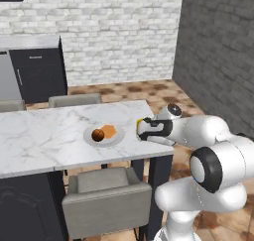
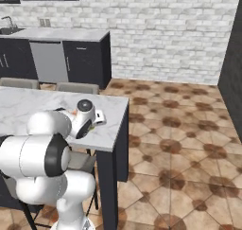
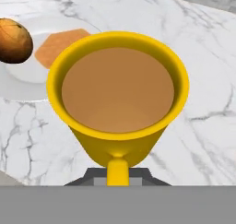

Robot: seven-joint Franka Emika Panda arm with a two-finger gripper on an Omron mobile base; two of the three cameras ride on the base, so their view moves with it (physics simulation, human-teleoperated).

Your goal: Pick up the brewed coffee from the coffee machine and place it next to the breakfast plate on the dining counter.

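Observation:
The brewed coffee (image 3: 117,94), a yellow mug full of brown liquid, is upright in the hand view, its handle pointing toward me. My gripper (image 3: 117,176) is shut on that handle. The mug hangs low over the white marble dining counter (image 3: 203,80); whether its base touches the top I cannot tell. Just left of it lies the breakfast plate (image 3: 18,87) with a brown ball (image 3: 14,40) and an orange flat piece (image 3: 57,45). From the left base view, the gripper (image 1: 141,131) and a sliver of the mug (image 1: 138,122) sit right of the plate (image 1: 89,138), near the counter's (image 1: 44,136) right end.
A grey chair (image 1: 106,200) stands at the counter's near side, and two chair backs (image 1: 74,100) rise on its far side. The counter's right edge (image 2: 124,125) is close to the gripper (image 2: 97,118). Black wall cabinets (image 2: 85,58) stand behind, and a dark brick wall (image 1: 218,51) is to the right.

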